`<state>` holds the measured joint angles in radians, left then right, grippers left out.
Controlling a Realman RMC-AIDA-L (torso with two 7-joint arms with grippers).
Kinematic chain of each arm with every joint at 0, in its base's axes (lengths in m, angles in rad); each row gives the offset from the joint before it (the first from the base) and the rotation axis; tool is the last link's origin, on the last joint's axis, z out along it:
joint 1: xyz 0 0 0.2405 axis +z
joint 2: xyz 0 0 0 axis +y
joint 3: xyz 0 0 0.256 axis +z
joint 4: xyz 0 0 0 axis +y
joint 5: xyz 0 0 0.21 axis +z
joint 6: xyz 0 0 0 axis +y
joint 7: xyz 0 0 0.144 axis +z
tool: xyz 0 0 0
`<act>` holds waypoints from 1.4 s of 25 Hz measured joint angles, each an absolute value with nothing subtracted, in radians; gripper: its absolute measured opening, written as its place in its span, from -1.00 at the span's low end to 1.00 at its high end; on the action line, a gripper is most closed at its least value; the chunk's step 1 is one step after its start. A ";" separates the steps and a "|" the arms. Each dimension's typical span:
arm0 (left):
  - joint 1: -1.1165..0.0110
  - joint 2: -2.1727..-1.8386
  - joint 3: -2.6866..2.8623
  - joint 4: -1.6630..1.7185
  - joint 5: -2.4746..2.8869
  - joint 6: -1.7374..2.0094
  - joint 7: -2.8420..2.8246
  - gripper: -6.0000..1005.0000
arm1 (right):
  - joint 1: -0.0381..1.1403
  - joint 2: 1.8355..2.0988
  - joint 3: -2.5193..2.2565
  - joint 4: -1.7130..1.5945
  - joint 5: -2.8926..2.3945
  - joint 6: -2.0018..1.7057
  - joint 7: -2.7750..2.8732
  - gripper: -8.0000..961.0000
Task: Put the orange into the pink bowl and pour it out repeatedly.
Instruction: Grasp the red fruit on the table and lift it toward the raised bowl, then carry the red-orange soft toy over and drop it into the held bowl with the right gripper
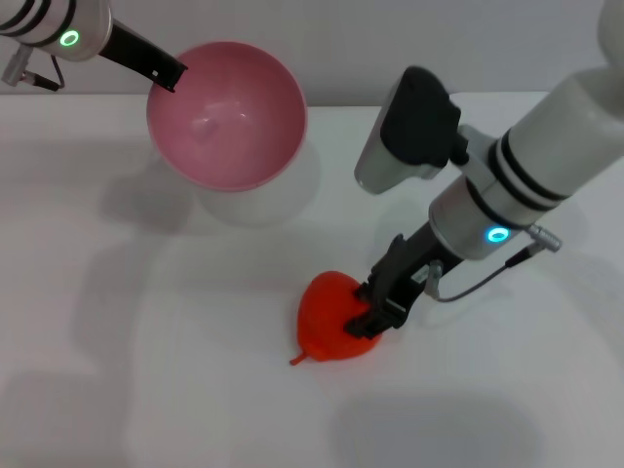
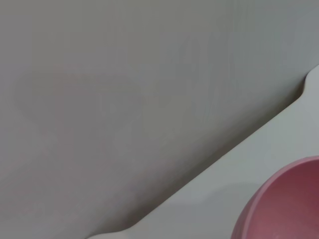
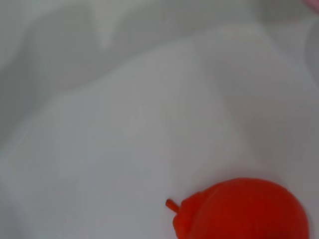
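The pink bowl (image 1: pixel 226 112) hangs above the far left of the white table, tipped so its empty inside faces me. My left gripper (image 1: pixel 169 74) is shut on its rim at the upper left. A part of the pink bowl (image 2: pixel 284 204) also shows in the left wrist view. The orange (image 1: pixel 330 317) lies on the table in the middle, its stem nub pointing toward the near left. My right gripper (image 1: pixel 375 310) is down at the fruit's right side, its black fingers still partly open. In the right wrist view the orange (image 3: pixel 244 211) shows close up, without any fingers.
The white table (image 1: pixel 146 370) spreads all around the fruit. Its back edge meets a grey wall (image 2: pixel 124 99) just behind the bowl. The right arm's forearm (image 1: pixel 526 166) slants over the table's right side.
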<state>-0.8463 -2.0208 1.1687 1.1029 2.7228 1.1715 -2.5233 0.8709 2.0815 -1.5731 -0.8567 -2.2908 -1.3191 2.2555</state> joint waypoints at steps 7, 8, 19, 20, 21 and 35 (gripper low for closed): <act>-0.849 -2.023 1.169 1.103 2.723 1.172 -2.510 -0.90 | 0.865 2.082 -1.593 -0.819 -2.273 -1.253 2.260 -0.23; -0.850 -2.024 1.169 1.103 2.723 1.172 -2.507 -0.90 | 0.862 2.082 -1.593 -0.821 -2.273 -1.247 2.260 -0.23; -0.850 -2.025 1.169 1.103 2.723 1.166 -2.496 -0.90 | 0.848 2.079 -1.583 -0.849 -2.274 -1.235 2.265 -0.59; -0.850 -2.025 1.169 1.103 2.723 1.166 -2.496 -0.90 | 0.835 2.076 -1.579 -0.875 -2.281 -1.235 2.274 -0.63; -0.850 -2.025 1.169 1.103 2.723 1.166 -2.495 -0.90 | 0.822 2.074 -1.570 -0.903 -2.290 -1.236 2.283 -0.67; -0.856 -2.030 1.167 1.103 2.723 1.180 -2.494 -0.90 | 0.563 2.075 -1.212 -1.678 -2.362 -1.462 2.364 -0.87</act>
